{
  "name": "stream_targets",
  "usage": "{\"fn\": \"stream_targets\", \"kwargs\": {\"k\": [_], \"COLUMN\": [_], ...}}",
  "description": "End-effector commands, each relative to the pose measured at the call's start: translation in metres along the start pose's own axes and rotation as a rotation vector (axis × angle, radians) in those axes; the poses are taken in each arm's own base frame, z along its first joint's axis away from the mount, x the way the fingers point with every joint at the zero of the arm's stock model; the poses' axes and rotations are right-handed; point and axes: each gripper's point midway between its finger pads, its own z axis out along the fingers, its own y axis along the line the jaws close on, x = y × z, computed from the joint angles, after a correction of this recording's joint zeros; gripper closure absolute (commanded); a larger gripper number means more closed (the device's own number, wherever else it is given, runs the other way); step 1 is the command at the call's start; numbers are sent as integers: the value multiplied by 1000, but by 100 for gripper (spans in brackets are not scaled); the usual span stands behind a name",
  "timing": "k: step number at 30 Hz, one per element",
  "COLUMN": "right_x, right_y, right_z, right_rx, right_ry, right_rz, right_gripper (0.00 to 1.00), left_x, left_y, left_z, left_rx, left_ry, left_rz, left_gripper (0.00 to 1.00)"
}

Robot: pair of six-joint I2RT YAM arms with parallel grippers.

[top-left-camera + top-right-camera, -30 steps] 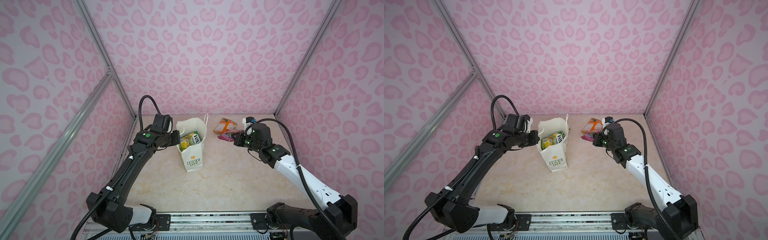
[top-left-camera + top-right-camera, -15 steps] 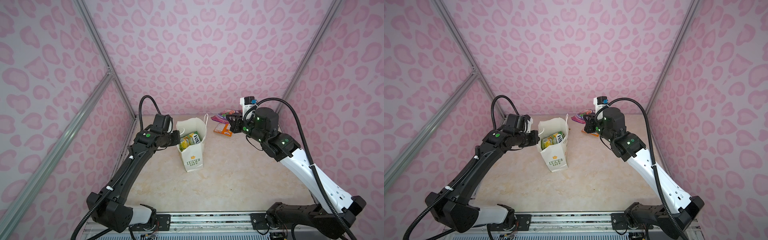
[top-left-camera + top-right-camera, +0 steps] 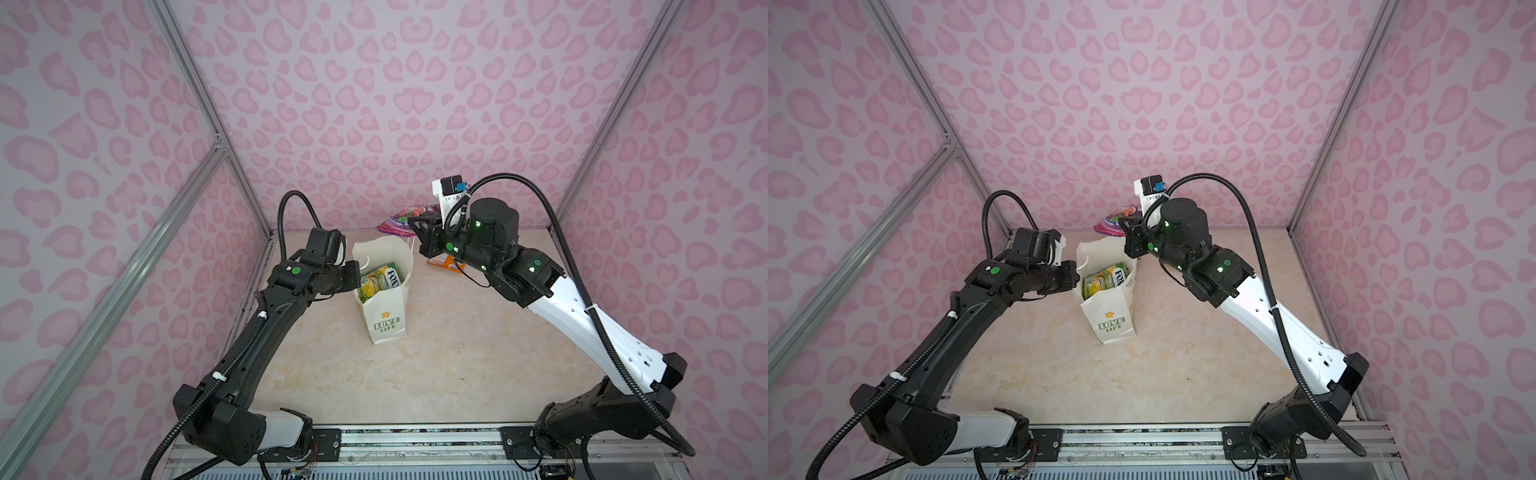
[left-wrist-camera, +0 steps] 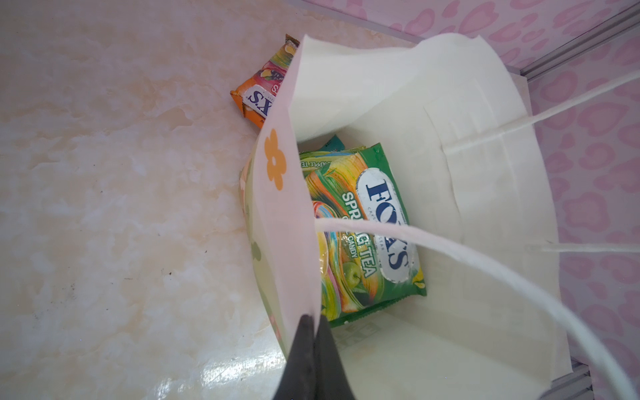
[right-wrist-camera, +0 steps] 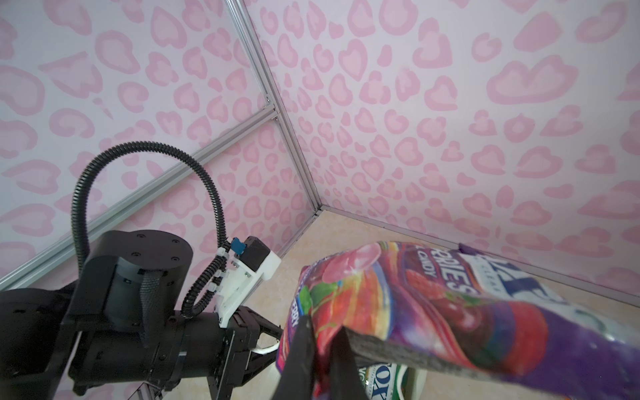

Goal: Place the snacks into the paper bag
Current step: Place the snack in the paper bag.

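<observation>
The cream paper bag (image 3: 395, 303) (image 3: 1115, 305) stands upright and open in the middle of the table. My left gripper (image 3: 354, 271) (image 3: 1075, 273) (image 4: 313, 322) is shut on the bag's near rim (image 4: 301, 270). A green snack packet (image 3: 380, 280) (image 3: 1104, 280) (image 4: 363, 225) lies inside the bag. My right gripper (image 3: 415, 226) (image 3: 1126, 226) (image 5: 322, 329) is shut on a purple snack packet (image 3: 400, 220) (image 3: 1112, 220) (image 5: 450, 304), held in the air just behind the bag's mouth. An orange snack packet (image 3: 446, 262) (image 4: 258, 93) lies on the table behind the bag.
Pink patterned walls with aluminium posts (image 3: 232, 158) close in the table on three sides. A metal rail (image 3: 415, 436) runs along the front edge. The bag's white cord handles (image 4: 450, 249) cross its mouth. Bare marble tabletop (image 3: 436, 365) stretches in front of the bag.
My right gripper has lifted the purple packet off the table and carried it up and leftward to just behind the bag's mouth. The left arm and the bag have not moved.
</observation>
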Motion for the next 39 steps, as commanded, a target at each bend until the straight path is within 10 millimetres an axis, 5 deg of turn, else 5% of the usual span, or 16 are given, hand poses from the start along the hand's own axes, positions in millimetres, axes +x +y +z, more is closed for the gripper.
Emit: {"fn": "stream_targets", "kwargs": {"k": [1, 9, 19, 39], "right_x": [11, 72, 119, 101], "right_y": [5, 9, -1, -21], "right_z": [16, 47, 56, 35], "right_rx": [-12, 21, 46, 128], "right_ry": [20, 206, 358, 321], "right_rz": [-16, -114, -160, -208], "right_gripper": [100, 100, 100, 100], "left_x": [-1, -1, 0, -2], "left_y": [0, -1, 0, 5], "left_z": [1, 3, 3, -1], "left_rx": [2, 5, -1, -31], "left_ry": [-4, 1, 3, -14], "left_rz": [-2, -4, -4, -7], "left_gripper": [97, 97, 97, 97]}}
